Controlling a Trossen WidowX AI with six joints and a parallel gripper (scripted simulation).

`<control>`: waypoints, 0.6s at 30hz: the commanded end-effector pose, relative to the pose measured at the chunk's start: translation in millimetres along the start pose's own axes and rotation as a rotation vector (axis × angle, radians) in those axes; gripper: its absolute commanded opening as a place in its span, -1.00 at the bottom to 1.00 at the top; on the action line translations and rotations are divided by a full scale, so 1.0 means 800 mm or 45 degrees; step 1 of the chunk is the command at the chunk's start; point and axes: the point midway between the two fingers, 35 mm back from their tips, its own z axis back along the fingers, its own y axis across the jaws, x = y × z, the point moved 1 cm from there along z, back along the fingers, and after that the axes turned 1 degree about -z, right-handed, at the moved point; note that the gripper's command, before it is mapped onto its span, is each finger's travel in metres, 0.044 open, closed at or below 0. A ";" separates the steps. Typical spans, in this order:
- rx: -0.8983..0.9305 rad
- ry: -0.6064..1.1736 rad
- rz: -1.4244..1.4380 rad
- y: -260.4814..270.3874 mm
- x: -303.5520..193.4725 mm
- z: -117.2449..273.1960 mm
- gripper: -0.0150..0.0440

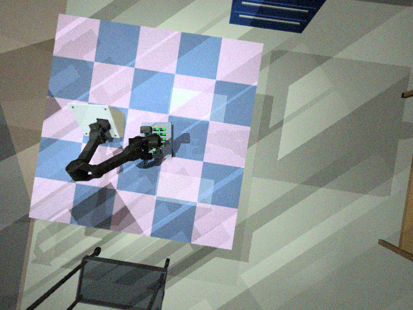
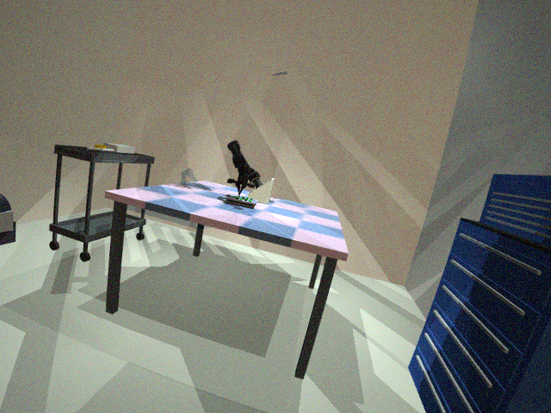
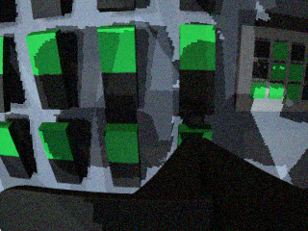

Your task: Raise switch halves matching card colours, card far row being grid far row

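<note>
Item: gripper, black, 1 unit. Fingers narrow, drawn together, with 0 objects between them. Tip over the nearest-row switch of the panel's rightmost column; contact cannot be told.

Item: switch panel, grey, lying on the table under the gripper. Rocker switches in rows, each with 1 green far half and 1 dark grey near half.

Item: small card, at the right end of the switch panel, beside the grid. 3 rows of squares; the nearest row's 3 visible squares are green. Partly cut off in the wrist view.

Item: six-joint arm, black, bent, reaching to the panel.

Item: white plate, behind the panel, on the arm's base side.

Item: checkered table, pink and blue, beneath the panel.

Item: wheeled cart, well apart from the panel, rightward.

Item: blue drawer cabinet, well apart from the panel, leftward.
</note>
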 end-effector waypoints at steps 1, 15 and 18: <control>-0.005 0.000 0.004 0.000 0.000 0.000 -0.49; -0.005 0.000 0.004 0.000 0.000 -0.002 -0.49; -0.005 0.000 0.004 0.000 0.000 -0.002 -0.49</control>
